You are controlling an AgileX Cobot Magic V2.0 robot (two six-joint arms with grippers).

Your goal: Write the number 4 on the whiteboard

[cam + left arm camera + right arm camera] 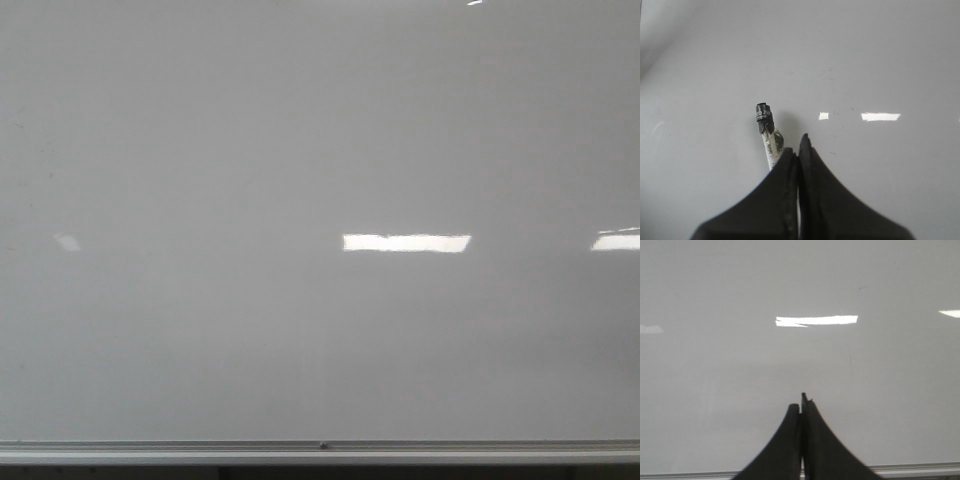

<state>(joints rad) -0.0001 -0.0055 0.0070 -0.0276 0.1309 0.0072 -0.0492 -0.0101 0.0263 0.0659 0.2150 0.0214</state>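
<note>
The whiteboard (300,120) fills the front view, glossy pale grey and blank. No number 4 shows on it in any view. Neither gripper shows in the front view. In the left wrist view my left gripper (799,145) has its jaws pressed together. A marker (769,142) with a white barrel and black tip juts out from behind one finger towards the board (880,60). I cannot tell whether its tip touches the board. In the right wrist view my right gripper (801,402) is shut and empty, facing the board (715,365).
A silver metal rail (320,450) runs along the board's bottom edge and also shows in the right wrist view (920,469). Bright rectangular light reflections (405,242) lie on the board. A few faint specks (830,77) mark its surface.
</note>
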